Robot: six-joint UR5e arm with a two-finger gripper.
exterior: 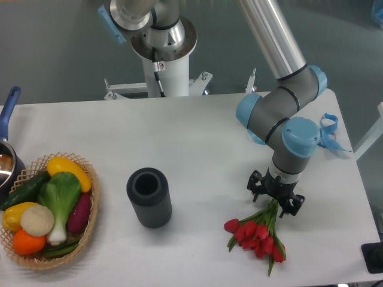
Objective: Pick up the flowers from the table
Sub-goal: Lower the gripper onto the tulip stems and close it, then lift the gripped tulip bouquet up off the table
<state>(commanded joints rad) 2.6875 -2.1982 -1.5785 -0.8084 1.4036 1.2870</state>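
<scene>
The flowers (pixel 258 232), a bunch of red tulips with green stems, lie on the white table (pixel 197 131) near its front right. Their heads point toward the front edge and their stems run back under my gripper (pixel 275 198). The gripper points straight down over the stem ends. Its black fingers are visible and stand open around the stems, so they are not closed on them.
A black ribbed cylinder vase (pixel 149 197) stands left of the flowers. A wicker basket (pixel 91 206) of vegetables sits at the front left, with a blue-handled pot (pixel 7 119) behind it. Blue ribbon scraps (pixel 329 134) lie at the right edge.
</scene>
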